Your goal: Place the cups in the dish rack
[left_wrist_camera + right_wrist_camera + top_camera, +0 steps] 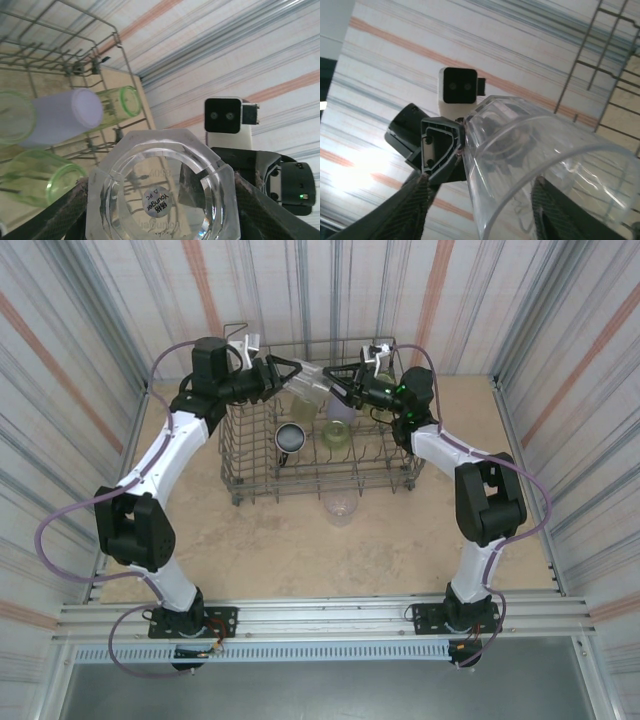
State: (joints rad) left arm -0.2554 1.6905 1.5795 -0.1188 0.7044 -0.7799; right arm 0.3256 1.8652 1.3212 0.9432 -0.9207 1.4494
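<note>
Clear cup [160, 200] clamped by its base in left fingers [62, 212], hanging above dish rack [228, 455]; right fingers [420, 210] parted about its rim. Likely light, stiff, slick plastic: best pinched across thick faceted base.

I read one round sticker [159, 199] on the clear cup [125, 170] base: "Younger", printed upside down, beside two small characters I cannot resolve.

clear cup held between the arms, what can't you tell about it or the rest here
Whether the right gripper grips the clear cup: top view too small; right wrist view, the cup's wall covers one finger.
Clear tumbler on the table: upright or inverted, too small in top view.
Inside of the dark cup: top view, too small.
</note>
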